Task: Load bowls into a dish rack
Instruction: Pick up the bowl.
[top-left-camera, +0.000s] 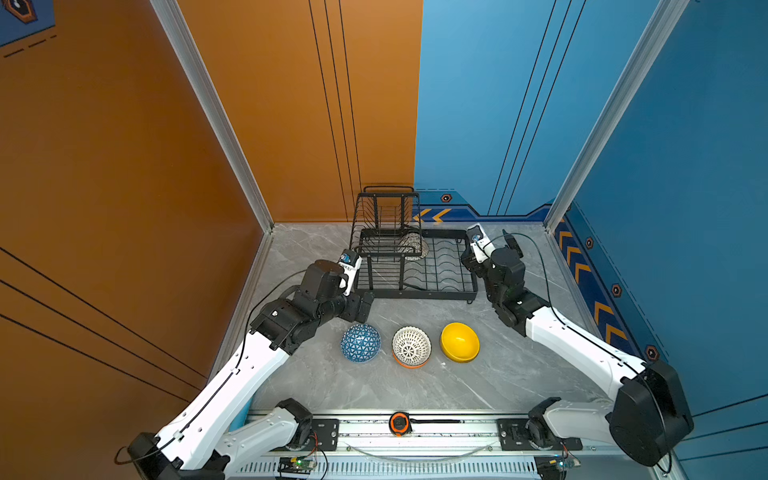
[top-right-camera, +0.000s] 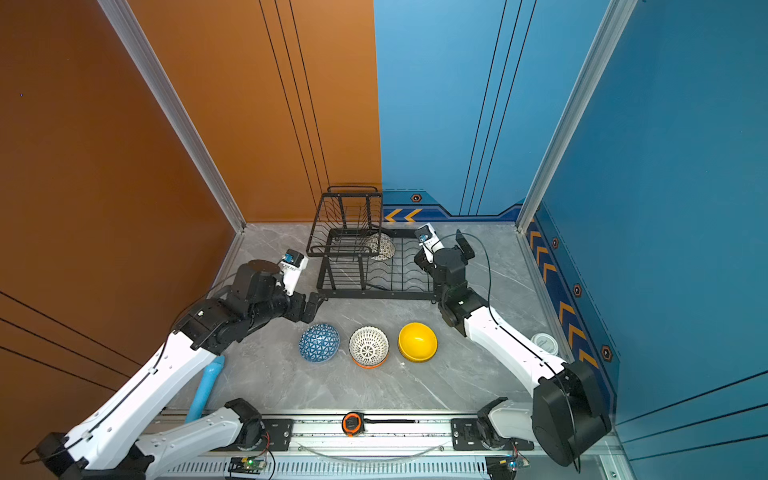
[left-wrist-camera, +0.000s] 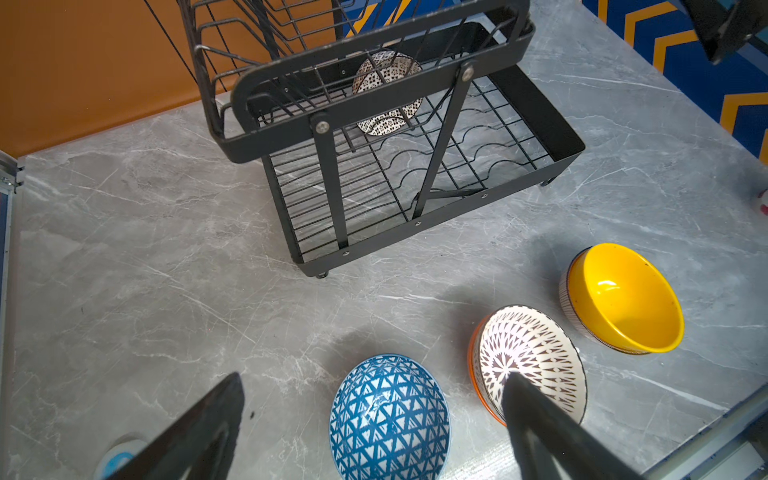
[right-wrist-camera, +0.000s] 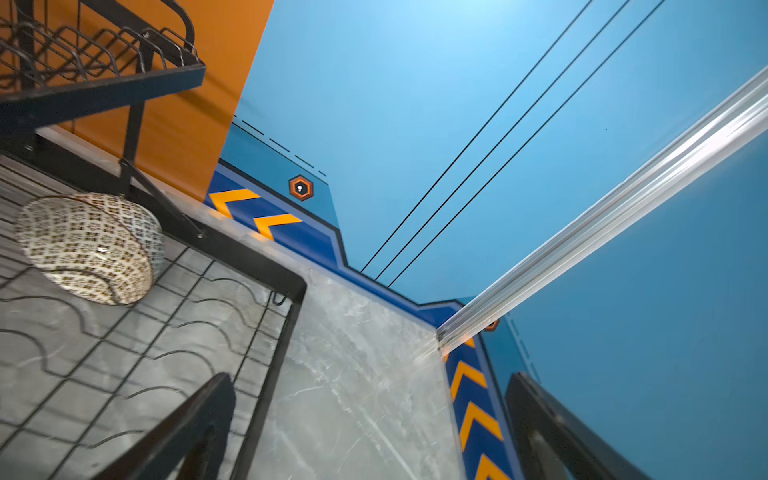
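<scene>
The black wire dish rack stands at the back of the table. One white bowl with a black pattern leans in its lower tray. In front of it sit a blue-white triangle bowl, a white black-patterned bowl nested in an orange one, and a yellow bowl. My left gripper hangs open and empty just behind and left of the blue bowl. My right gripper is open and empty at the rack's right end.
An orange tape measure lies on the front rail. In a top view a white round lid sits near the right wall and a light blue tube lies under the left arm. Walls close in on three sides.
</scene>
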